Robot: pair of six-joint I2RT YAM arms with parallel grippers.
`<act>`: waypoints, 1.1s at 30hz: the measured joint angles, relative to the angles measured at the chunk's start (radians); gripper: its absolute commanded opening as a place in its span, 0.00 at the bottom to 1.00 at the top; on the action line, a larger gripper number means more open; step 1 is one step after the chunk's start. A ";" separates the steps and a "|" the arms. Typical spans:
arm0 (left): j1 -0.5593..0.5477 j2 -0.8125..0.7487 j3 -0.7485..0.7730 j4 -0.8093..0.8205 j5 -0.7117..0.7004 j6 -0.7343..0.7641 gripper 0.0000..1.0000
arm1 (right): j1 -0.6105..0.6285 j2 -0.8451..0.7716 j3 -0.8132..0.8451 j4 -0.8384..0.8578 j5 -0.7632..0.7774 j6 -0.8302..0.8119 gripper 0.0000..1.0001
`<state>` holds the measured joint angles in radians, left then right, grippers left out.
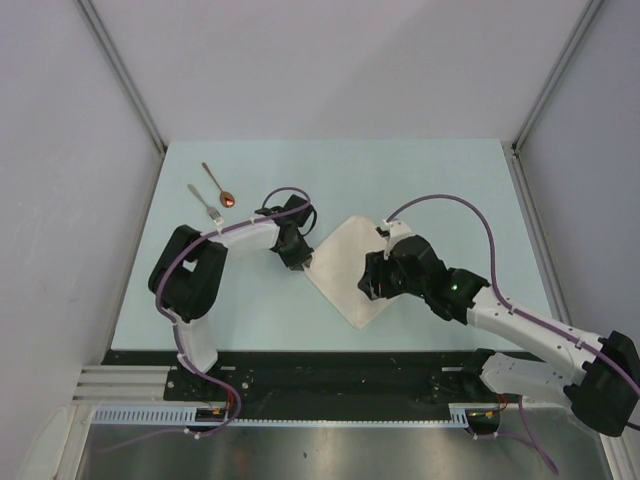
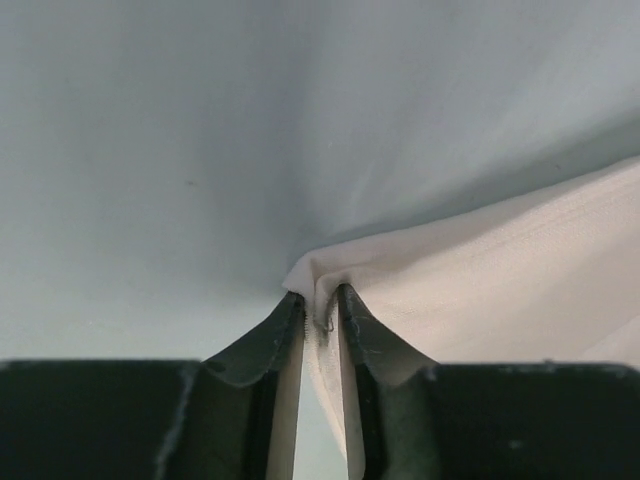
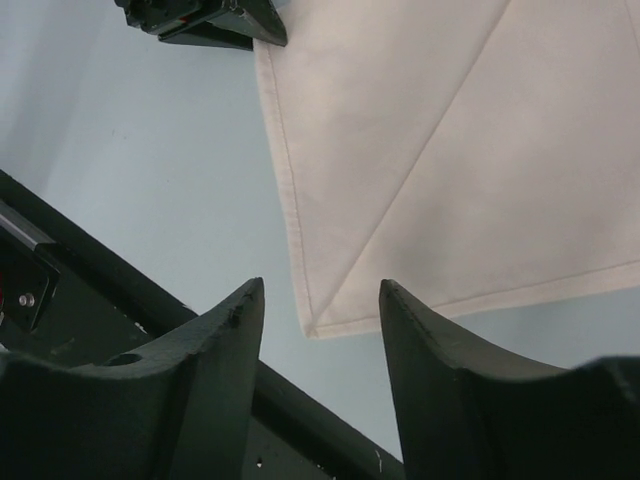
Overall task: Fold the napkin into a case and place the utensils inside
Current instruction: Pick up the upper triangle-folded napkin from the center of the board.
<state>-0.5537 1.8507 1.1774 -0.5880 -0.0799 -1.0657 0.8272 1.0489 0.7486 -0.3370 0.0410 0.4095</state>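
Note:
The cream napkin [image 1: 340, 262] lies flat as a diamond mid-table with a diagonal crease; no case is in view. My left gripper [image 1: 303, 262] is at the napkin's left corner. In the left wrist view its jaws [image 2: 320, 305] are shut on that corner, and the napkin [image 2: 500, 270] bunches up between the fingertips. My right gripper [image 1: 370, 285] hovers open over the napkin's right half. Seen from the right wrist, the gripper [image 3: 320, 295] frames the near corner of the napkin [image 3: 420, 150], touching nothing. The utensils lie at far left: a silver fork [image 1: 205, 203] and a copper-bowled spoon [image 1: 218, 186].
The table's black front rail [image 1: 330, 365] runs just below the napkin's near corner and shows as the rail [image 3: 110, 300] in the right wrist view. Grey walls enclose the table on three sides. The left gripper body [image 3: 205, 20] shows at the top of the right wrist view.

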 measured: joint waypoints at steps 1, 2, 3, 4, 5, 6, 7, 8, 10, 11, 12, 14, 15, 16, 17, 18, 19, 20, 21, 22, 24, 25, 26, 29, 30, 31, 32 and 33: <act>0.000 0.003 0.002 0.000 0.000 -0.002 0.10 | 0.001 0.000 -0.003 0.005 -0.005 -0.002 0.65; 0.000 0.008 0.004 0.002 0.000 -0.003 0.08 | 0.004 0.001 -0.006 0.009 -0.008 -0.006 0.68; -0.001 0.011 0.007 0.003 0.003 -0.006 0.05 | 0.008 0.003 -0.010 0.010 -0.009 -0.012 0.72; -0.001 0.012 0.008 0.005 0.004 -0.007 0.01 | 0.016 0.010 -0.012 0.011 -0.009 -0.020 0.72; -0.002 0.012 0.009 0.006 0.005 -0.007 0.00 | 0.027 0.020 -0.012 0.011 -0.010 -0.030 0.72; -0.002 0.012 0.008 0.007 0.005 -0.006 0.00 | 0.042 0.036 -0.012 0.012 -0.010 -0.042 0.72; -0.003 0.012 0.008 0.008 0.004 -0.006 0.00 | 0.055 0.052 -0.011 0.013 -0.009 -0.052 0.72; -0.003 0.011 0.008 0.009 0.003 -0.002 0.00 | 0.073 0.077 -0.009 0.010 -0.008 -0.065 0.70; -0.005 0.008 0.003 0.014 0.002 0.003 0.00 | 0.112 0.135 0.002 -0.003 0.008 -0.090 0.60; -0.005 0.004 -0.001 0.019 0.001 0.003 0.00 | 0.134 0.167 0.011 -0.011 0.016 -0.101 0.54; -0.005 0.002 -0.003 0.022 0.002 0.005 0.00 | 0.156 0.202 0.024 -0.020 0.027 -0.112 0.51; -0.005 0.002 -0.004 0.023 0.003 0.014 0.00 | 0.188 0.261 0.055 -0.039 0.046 -0.131 0.40; -0.005 0.002 -0.003 0.024 0.005 0.019 0.00 | 0.200 0.284 0.068 -0.048 0.055 -0.138 0.36; -0.005 0.002 -0.003 0.024 0.007 0.021 0.00 | 0.214 0.312 0.092 -0.070 0.070 -0.146 0.33; -0.005 0.002 -0.003 0.024 0.010 0.023 0.00 | 0.233 0.345 0.121 -0.085 0.087 -0.153 0.32; -0.005 0.002 -0.003 0.025 0.012 0.027 0.00 | 0.243 0.368 0.140 -0.093 0.097 -0.161 0.32; -0.005 0.002 -0.003 0.025 0.014 0.029 0.00 | 0.254 0.394 0.166 -0.109 0.110 -0.166 0.32; -0.005 0.002 -0.003 0.026 0.015 0.030 0.00 | 0.266 0.419 0.190 -0.119 0.121 -0.171 0.33; -0.005 0.002 -0.003 0.026 0.017 0.031 0.00 | 0.277 0.444 0.209 -0.123 0.131 -0.176 0.33; -0.005 0.002 -0.003 0.027 0.021 0.031 0.00 | 0.288 0.464 0.224 -0.127 0.139 -0.179 0.33; -0.004 0.002 -0.004 0.030 0.033 0.031 0.00 | 0.306 0.498 0.243 -0.139 0.161 -0.183 0.33; -0.004 0.003 -0.004 0.032 0.037 0.032 0.00 | 0.314 0.526 0.256 -0.151 0.176 -0.185 0.33; -0.003 0.003 -0.004 0.034 0.045 0.036 0.00 | 0.321 0.537 0.259 -0.156 0.182 -0.186 0.33; 0.000 0.005 -0.005 0.040 0.061 0.038 0.00 | 0.336 0.579 0.266 -0.179 0.208 -0.191 0.33; 0.000 0.006 -0.005 0.041 0.064 0.038 0.00 | 0.339 0.590 0.266 -0.190 0.217 -0.194 0.34; 0.002 0.006 -0.005 0.042 0.068 0.039 0.00 | 0.343 0.598 0.266 -0.200 0.229 -0.195 0.35; 0.003 0.006 -0.005 0.043 0.069 0.039 0.00 | 0.344 0.603 0.266 -0.209 0.238 -0.197 0.36; 0.004 0.006 -0.007 0.044 0.073 0.039 0.00 | 0.347 0.605 0.266 -0.220 0.249 -0.200 0.37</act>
<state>-0.5499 1.8568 1.1706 -0.5438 -0.0071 -1.0267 1.1740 1.6535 1.0149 -0.5568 0.2897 0.2092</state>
